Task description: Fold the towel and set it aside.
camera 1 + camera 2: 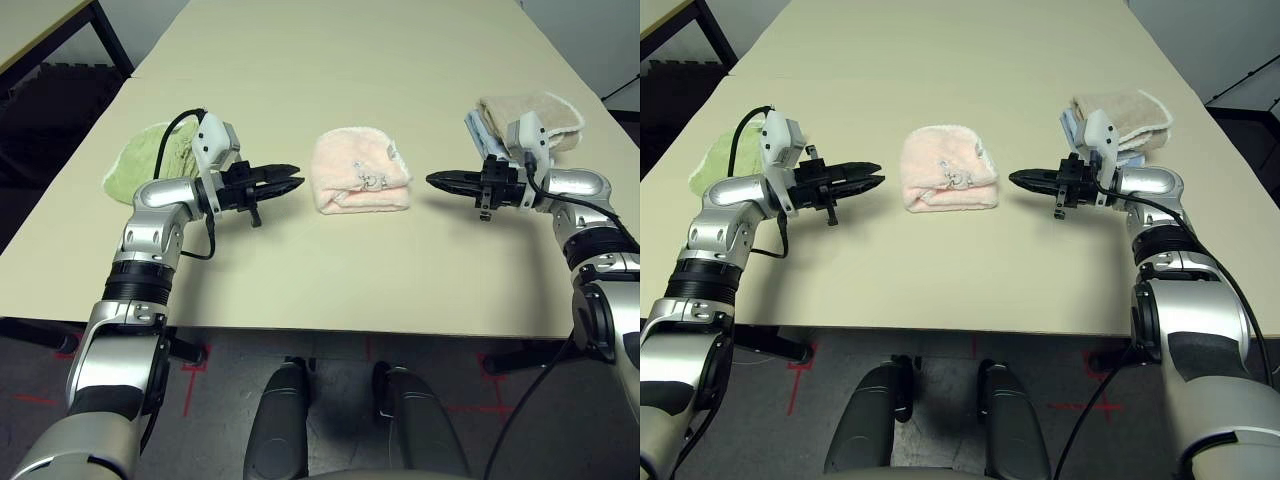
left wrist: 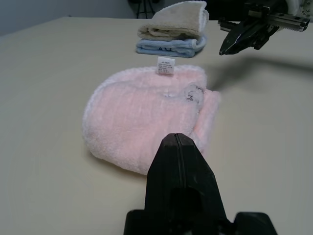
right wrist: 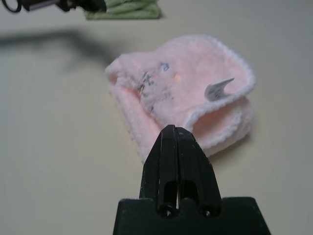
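Observation:
The towel, pale pink and fluffy, lies folded into a small bundle at the middle of the table, with a white label on its top. My left gripper hovers a short way to its left, shut and empty, tips pointing at the towel. To the right of the bundle my right gripper is also shut on nothing, pointing back at it. In the left wrist view the towel sits just beyond the closed fingers. The right wrist view has the towel beyond its shut fingers.
A light green towel lies behind my left arm at the table's left. A beige towel rests on a blue one behind my right wrist. The table has bare surface toward the front edge.

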Motion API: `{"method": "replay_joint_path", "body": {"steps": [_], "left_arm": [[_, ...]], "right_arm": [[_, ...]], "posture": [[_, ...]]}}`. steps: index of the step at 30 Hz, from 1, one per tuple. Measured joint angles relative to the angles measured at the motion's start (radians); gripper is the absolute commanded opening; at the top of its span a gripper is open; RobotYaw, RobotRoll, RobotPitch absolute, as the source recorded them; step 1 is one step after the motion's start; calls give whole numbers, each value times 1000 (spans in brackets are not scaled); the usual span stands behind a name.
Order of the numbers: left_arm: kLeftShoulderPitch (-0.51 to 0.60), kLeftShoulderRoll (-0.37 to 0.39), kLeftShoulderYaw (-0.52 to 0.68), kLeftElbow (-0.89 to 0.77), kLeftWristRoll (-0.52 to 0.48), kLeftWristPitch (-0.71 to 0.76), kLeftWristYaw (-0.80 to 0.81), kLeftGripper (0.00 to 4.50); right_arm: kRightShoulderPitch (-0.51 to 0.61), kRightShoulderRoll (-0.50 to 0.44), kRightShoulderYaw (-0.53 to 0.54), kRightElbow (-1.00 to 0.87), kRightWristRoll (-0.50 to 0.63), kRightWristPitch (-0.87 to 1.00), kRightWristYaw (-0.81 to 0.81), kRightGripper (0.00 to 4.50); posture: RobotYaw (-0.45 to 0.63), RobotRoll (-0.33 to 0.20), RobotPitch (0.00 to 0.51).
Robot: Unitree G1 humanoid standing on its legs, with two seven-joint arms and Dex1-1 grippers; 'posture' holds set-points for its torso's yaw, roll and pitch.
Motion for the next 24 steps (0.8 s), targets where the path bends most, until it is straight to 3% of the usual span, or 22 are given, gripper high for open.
{"method": "replay_joint_path", "body": {"steps": [9,24], "left_arm": [[-105,-80,-11,136,54,3,83,45],[-214,-176,-68,384,202,-89,162,45]], "right_arm": [[-61,94,-1,4,-13,39,-162,0],[-76,139,96,45,-169,78,-383,0]], "posture": [[60,0,212],[53,0,233]]}}
